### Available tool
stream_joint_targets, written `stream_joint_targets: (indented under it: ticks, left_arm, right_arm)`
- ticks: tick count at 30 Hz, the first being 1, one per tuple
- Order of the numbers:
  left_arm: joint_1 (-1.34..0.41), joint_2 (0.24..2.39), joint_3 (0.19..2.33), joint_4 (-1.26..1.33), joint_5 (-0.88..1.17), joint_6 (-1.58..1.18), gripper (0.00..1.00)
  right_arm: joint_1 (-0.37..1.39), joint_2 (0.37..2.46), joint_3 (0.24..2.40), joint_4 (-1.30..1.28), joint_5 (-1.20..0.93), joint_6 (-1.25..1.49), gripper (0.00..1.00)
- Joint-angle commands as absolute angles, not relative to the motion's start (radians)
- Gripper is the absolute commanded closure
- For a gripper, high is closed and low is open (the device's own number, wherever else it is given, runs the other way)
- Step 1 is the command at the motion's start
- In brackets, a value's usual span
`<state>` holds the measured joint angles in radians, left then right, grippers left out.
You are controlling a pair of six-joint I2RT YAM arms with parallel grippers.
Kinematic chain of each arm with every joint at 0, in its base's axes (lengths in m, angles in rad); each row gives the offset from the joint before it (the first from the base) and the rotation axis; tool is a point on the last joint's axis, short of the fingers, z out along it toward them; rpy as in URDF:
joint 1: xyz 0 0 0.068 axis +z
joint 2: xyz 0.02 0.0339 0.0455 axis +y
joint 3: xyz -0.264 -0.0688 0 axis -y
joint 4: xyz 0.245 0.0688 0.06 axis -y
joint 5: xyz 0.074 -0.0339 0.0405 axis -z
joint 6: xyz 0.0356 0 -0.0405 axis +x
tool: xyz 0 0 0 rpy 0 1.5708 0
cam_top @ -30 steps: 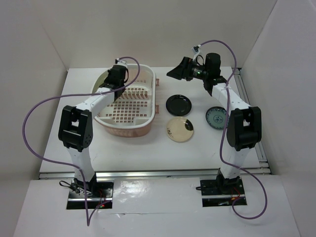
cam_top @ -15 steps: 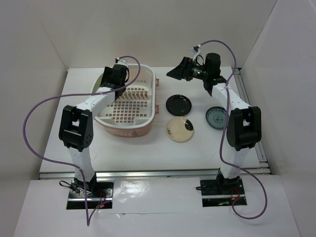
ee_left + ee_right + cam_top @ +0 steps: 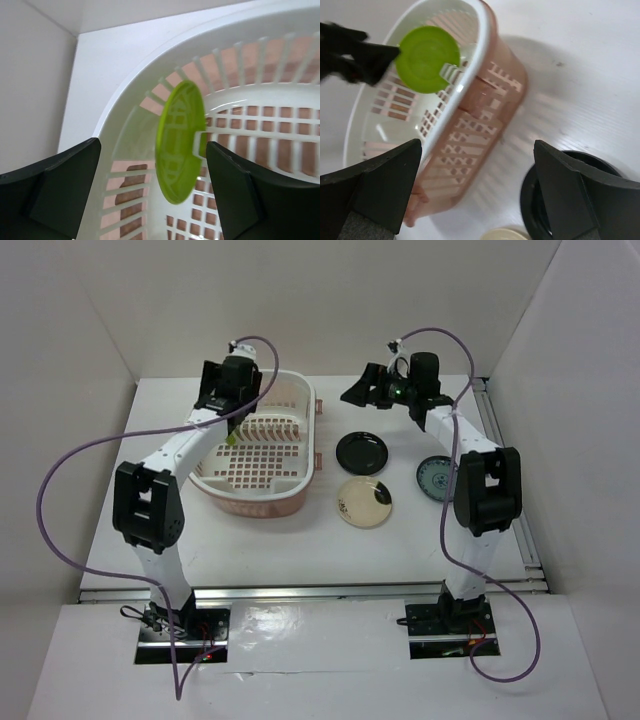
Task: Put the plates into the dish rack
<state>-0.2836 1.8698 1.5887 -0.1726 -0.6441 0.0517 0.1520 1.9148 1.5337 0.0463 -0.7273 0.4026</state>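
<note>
The lime green plate (image 3: pixel 179 140) stands on edge inside the dish rack (image 3: pixel 255 506), at its far left end, leaning on an upright divider (image 3: pixel 449 71). My left gripper (image 3: pixel 152 160) is open, with one jaw on each side of the plate and touching neither face. The black plate (image 3: pixel 362 450), the cream plate (image 3: pixel 364 502) and the teal-blue plate (image 3: pixel 438 478) lie flat on the table to the right of the rack. My right gripper (image 3: pixel 358 390) hangs open and empty above the table, behind the black plate.
White walls close the table in at the back and on both sides. The rack's salmon side handle (image 3: pixel 321 454) sticks out toward the black plate. A metal rail (image 3: pixel 500 455) runs along the table's right edge. Purple cables loop off both arms.
My left gripper has opened and let go of the green plate, which stays standing in the rack, and the left wrist has lifted a little. The right wrist has shifted slightly left.
</note>
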Motion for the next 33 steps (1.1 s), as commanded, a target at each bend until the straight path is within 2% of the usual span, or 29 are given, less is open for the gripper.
stream_joint_targets:
  ticks: [1,4,8,14,17,20,24,25,29,33]
  left_arm:
    - [-0.296,1.737,1.684,-0.241,-0.502,-0.052,0.0]
    - [-0.296,1.68,1.715,-0.322,-0.3,-0.121,0.0]
    - [-0.296,1.635,1.724,-0.373,-0.085,-0.217,0.0]
    - [-0.296,1.589,1.704,-0.373,0.109,-0.324,0.0]
    - [-0.296,1.566,1.671,-0.361,0.143,-0.345,0.0]
    - [-0.296,1.557,1.649,-0.351,0.153,-0.345,0.0]
    - [-0.296,1.537,1.649,-0.351,0.173,-0.365,0.0]
    - [-0.296,1.537,1.649,-0.351,0.173,-0.365,0.0]
    - [-0.296,1.519,1.658,-0.362,0.173,-0.377,0.0]
    - [-0.296,1.508,1.669,-0.371,0.153,-0.377,0.0]
  right_arm:
    - [0.083,1.959,1.569,-0.04,-0.673,0.296,0.0]
    - [-0.009,1.959,1.537,-0.067,-0.637,0.27,0.0]
    - [-0.08,1.924,1.46,-0.052,-0.646,0.247,0.05]
    - [-0.089,1.92,1.407,-0.067,-0.638,0.158,0.07]
    - [-0.089,1.957,1.446,-0.11,-0.647,0.138,0.1]
    - [-0.065,1.976,1.472,-0.147,-0.609,0.104,0.17]
    - [-0.064,2.009,1.445,-0.158,-0.583,0.092,0.18]
    - [-0.064,2.019,1.436,-0.146,-0.583,0.092,0.23]
    - [-0.064,2.06,1.405,-0.138,-0.644,0.092,0.32]
    - [-0.037,2.06,1.394,-0.138,-0.634,0.083,0.32]
